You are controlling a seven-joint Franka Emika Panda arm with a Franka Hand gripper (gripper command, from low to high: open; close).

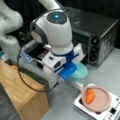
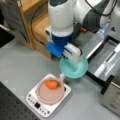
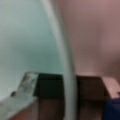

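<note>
- Wrist view is only about half teal bowl point(image 3: 25, 32): its pale rim point(image 3: 63, 62) runs top to bottom through the frame and passes right between the dark finger pads point(image 3: 48, 86), so the gripper looks pinched narrow onto that rim. That kind of edge grip makes sense, since a bowl this wide wouldn't fit between the fingers any other way.
- Both front views show the bowl point(image 2: 75, 68) hanging under the gripper point(image 2: 71, 58), roughly level and well above the grey table point(image 2: 20, 67), with most of it hidden by the arm in a front view point(image 1: 81, 71).
- Just beside the bowl, toward a front view's bottom, sits a pink plate point(image 2: 48, 96) on a white kitchen scale point(image 2: 42, 108), and there's an orange carrot-looking thing point(image 2: 51, 84) lying on the plate near its edge closest to the bowl. Bowl and plate rims look close, but the bowl is higher up.
- The plate point(image 1: 100, 100) and carrot thing point(image 1: 90, 96) show up in the opposite corner in a front view.
- Further out: a toaster oven point(image 1: 100, 37) with its door dropped open behind the arm, and a wooden shelf unit point(image 2: 32, 22) off to the side.
</note>
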